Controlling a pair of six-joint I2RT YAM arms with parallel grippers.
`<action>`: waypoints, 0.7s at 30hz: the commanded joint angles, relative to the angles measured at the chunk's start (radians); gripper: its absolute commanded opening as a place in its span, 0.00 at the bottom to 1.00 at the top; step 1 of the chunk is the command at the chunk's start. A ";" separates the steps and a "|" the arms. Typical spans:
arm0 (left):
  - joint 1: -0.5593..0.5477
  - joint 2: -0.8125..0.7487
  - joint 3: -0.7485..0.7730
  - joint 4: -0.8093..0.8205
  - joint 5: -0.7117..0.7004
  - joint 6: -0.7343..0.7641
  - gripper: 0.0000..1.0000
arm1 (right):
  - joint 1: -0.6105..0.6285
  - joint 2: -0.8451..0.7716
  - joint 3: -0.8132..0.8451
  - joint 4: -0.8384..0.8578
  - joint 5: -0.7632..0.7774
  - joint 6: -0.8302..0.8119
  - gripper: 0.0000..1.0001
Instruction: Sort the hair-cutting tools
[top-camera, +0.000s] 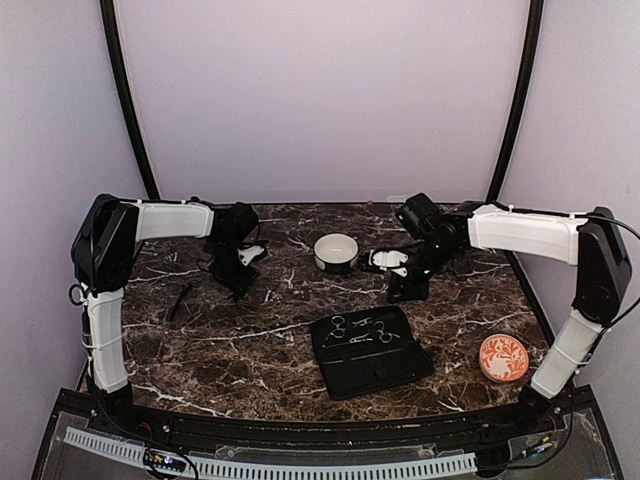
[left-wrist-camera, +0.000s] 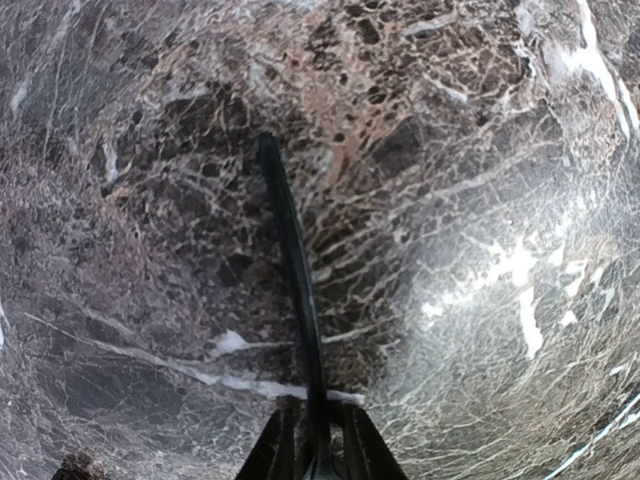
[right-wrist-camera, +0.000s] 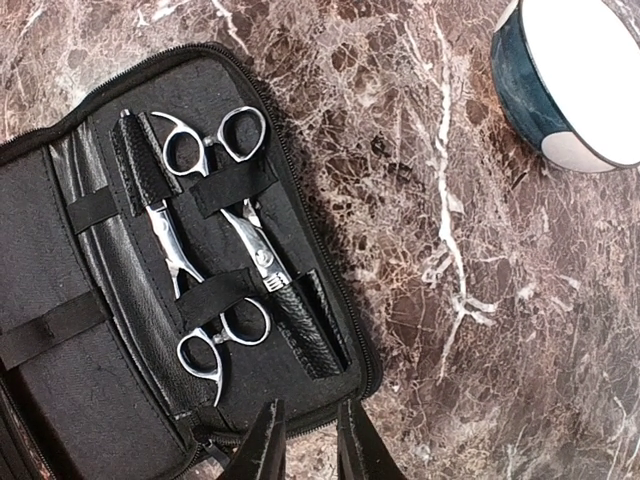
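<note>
The left gripper (left-wrist-camera: 318, 458) has its fingers narrowly either side of a thin black stick (left-wrist-camera: 295, 280) jutting over the marble table (left-wrist-camera: 500, 150); a pinch cannot be told. The right gripper (right-wrist-camera: 308, 448), fingers slightly parted and bare, hangs by the far edge of the open black case (right-wrist-camera: 60, 400) holding two strapped silver scissors (right-wrist-camera: 247, 235), whose pivot mark is unreadable. Both arms reach far, wrists bent down. Only the top view shows a second stick (top-camera: 180, 301) at left.

Case (top-camera: 385, 370): lay open on the surface (top-camera: 250, 350), nearer me than the bowl (top-camera: 336, 240).
Scissors (right-wrist-camera: 258, 255): two pairs sat side by side under straps inside the case.
Dish (top-camera: 503, 357): sat right of the case.
Stick (left-wrist-camera: 295, 280): ran between my left fingers (left-wrist-camera: 280, 455), left of the bowl.
</note>
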 joint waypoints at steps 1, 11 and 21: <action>0.002 0.001 0.022 -0.032 -0.001 0.017 0.12 | 0.006 -0.041 -0.036 -0.020 -0.032 0.002 0.18; -0.016 -0.065 0.066 -0.081 0.052 0.012 0.00 | 0.131 -0.231 -0.259 -0.093 -0.094 -0.025 0.31; -0.283 -0.323 -0.025 -0.054 0.298 0.094 0.00 | 0.214 -0.279 -0.368 -0.094 -0.042 -0.037 0.32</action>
